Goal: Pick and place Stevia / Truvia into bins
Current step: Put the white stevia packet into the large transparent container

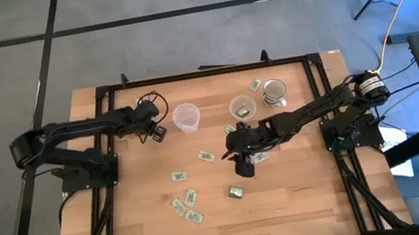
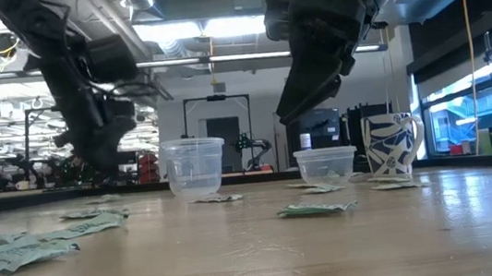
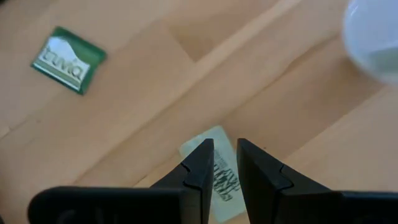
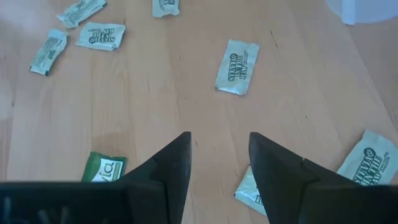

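Stevia and Truvia sachets (image 1: 191, 196) lie loose over the middle and near half of the desk (image 1: 143, 233), most of them flat, so your pincers must come down from above and nip an edge or pinch across a narrow side. Two clear cups wait toward the far edge: one bin (image 1: 185, 117) nearer your left arm, the other bin (image 1: 243, 109) nearer the blue-patterned mug (image 1: 274, 90). Both stand upright with mouths open, which is why each sachet can simply be dropped in.

Your left pincer (image 3: 224, 168) is by the far left part of the desk, just beside the left cup. Its fingers are drawn close with only a narrow gap, and a pale sachet (image 3: 219, 174) shows in that gap. The packet is not clamped; it merely lies beneath the tips. A green Truvia sachet (image 3: 67, 58) lies apart from it on bare wood.

Your right pincer (image 4: 219, 168) hangs over the middle of the desk with its fingers partly open and nothing between them. It points down at a cluster of packets, one white sachet (image 4: 237, 66) straight ahead and a green sachet (image 4: 104, 168) close by one fingertip. That part-open stance suits a descent onto whichever packet you choose.
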Controlling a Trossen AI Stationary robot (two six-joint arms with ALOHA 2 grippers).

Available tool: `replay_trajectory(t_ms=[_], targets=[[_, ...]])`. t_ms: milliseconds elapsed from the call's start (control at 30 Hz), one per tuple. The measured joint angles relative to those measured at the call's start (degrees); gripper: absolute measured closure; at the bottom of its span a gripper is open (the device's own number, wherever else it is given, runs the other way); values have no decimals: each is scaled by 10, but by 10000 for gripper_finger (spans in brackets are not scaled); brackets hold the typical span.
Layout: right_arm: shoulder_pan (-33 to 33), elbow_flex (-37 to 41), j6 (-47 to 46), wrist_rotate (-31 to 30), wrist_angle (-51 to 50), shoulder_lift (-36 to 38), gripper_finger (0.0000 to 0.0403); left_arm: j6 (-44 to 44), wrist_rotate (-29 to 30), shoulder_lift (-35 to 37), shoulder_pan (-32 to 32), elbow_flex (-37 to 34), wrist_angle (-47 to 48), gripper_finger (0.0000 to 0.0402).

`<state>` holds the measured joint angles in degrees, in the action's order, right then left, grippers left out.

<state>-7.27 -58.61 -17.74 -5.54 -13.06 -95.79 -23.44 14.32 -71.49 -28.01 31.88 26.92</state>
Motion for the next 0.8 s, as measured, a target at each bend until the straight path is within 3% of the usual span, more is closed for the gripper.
replay_trajectory(t_ms=[467, 800], targets=[[0, 0, -1, 0, 0, 0, 240, 15, 0, -110, -2, 3, -34, 335], [0, 0, -2, 0, 0, 0, 240, 17, -5, -114, -2, 2, -38, 382]])
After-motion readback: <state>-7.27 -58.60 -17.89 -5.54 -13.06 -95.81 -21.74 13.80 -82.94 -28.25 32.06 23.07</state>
